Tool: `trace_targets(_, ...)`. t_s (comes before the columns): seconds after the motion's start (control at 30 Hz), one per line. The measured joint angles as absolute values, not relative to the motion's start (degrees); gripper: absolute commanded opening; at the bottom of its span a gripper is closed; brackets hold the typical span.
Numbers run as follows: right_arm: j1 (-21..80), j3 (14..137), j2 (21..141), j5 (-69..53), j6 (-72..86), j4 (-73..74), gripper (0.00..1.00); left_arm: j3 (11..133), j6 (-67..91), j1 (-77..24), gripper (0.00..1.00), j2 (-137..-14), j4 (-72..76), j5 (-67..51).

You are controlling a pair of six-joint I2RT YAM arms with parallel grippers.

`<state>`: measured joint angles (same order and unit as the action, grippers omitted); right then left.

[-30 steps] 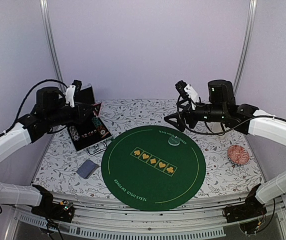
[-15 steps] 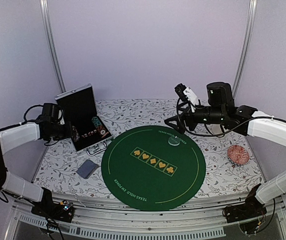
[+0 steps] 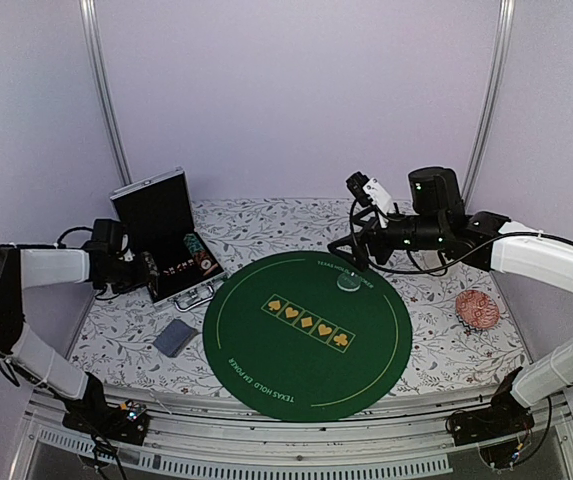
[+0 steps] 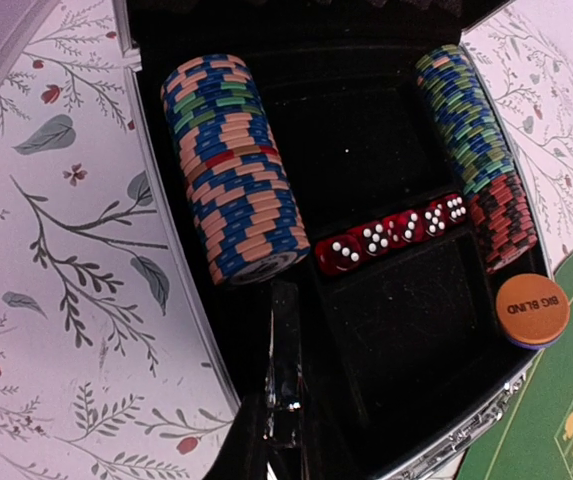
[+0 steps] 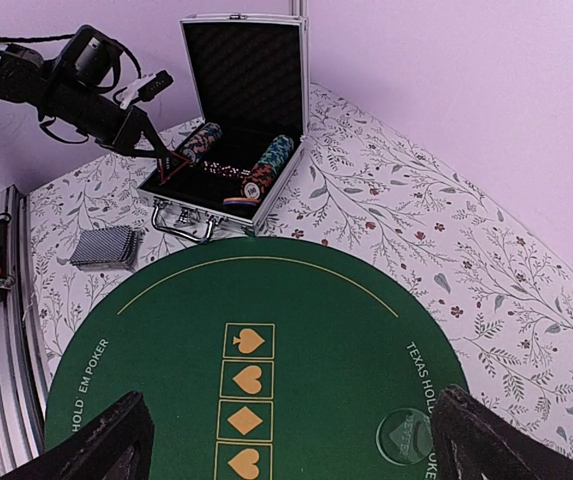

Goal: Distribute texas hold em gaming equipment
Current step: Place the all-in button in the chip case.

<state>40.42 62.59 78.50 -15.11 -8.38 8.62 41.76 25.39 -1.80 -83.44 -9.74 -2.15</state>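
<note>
Holding nothing in my near-shut left gripper (image 5: 158, 148) by the case (image 3: 156, 215), 10 o'clock off the mat (image 3: 266, 370) — right gripper (image 5: 291, 445) gaping over the clear disc (image 5: 406, 437) at 1 o'clock — thin edge-grip may slip onto chip stacks (image 4: 236, 170).

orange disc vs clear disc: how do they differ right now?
Colour: the orange disc is opaque; the clear disc is see-through.
Place: the orange disc sits in the open case, by the end of a chip row; the clear disc lies on the green mat.
Print: the orange disc reads BIG BLIND; the clear disc's marking is too faint to read.
Both are round and lie flat.
</note>
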Motion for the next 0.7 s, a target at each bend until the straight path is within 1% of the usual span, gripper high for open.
trace_targets(0.03,40.4,62.6,78.5,-15.1,-8.4,8.6,0.99,41.7,25.6,-1.8,0.0,-83.7,-9.6,-2.4)
trace_targets(0.17,40.4,62.6,78.5,-15.1,-8.4,8.7,0.99,41.5,26.7,-1.7,0.06,-84.4,-8.9,-3.0)
trace_targets(0.4,40.4,62.6,78.5,-15.1,-8.4,8.8,0.99,41.2,27.4,-1.0,0.18,-84.8,-8.1,-3.2)
trace_targets(0.5,40.4,62.6,78.5,-15.1,-8.3,9.0,0.99,41.2,27.3,-0.6,0.28,-85.4,-8.4,-2.6)
trace_targets(0.6,40.4,62.6,78.5,-15.1,-8.3,9.0,0.99,41.2,27.4,-0.3,0.43,-85.4,-8.9,-1.6)
trace_targets(0.7,40.4,62.6,78.5,-15.1,-8.4,9.0,0.99,41.2,27.3,-0.2,0.46,-85.0,-9.5,-0.5)
